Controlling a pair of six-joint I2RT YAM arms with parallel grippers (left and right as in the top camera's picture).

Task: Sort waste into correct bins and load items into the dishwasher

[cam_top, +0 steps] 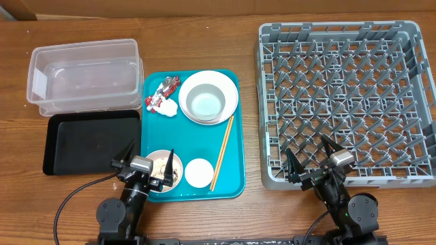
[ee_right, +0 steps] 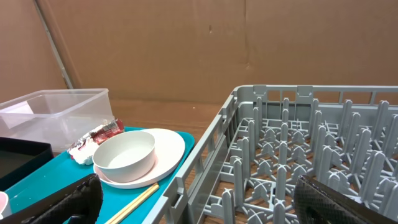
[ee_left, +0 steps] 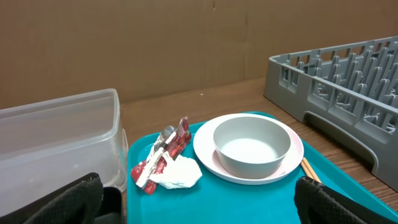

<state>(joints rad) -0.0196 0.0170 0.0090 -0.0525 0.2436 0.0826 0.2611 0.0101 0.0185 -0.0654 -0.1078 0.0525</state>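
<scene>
Left jaws and right jaws gape wide, empty. The left jaws partly hide the small bowl (cam_top: 159, 163) of scraps; wrapper (cam_top: 163, 91) and napkin (cam_top: 169, 108) lie beside the grey bowl (cam_top: 206, 102) on the teal tray (cam_top: 236, 171).

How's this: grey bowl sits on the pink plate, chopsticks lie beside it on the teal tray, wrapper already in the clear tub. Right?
Not the wrapper: the overhead view shows it on the teal tray, left of the pink plate, outside the clear tub. The grey bowl and chopsticks are as you said.
</scene>
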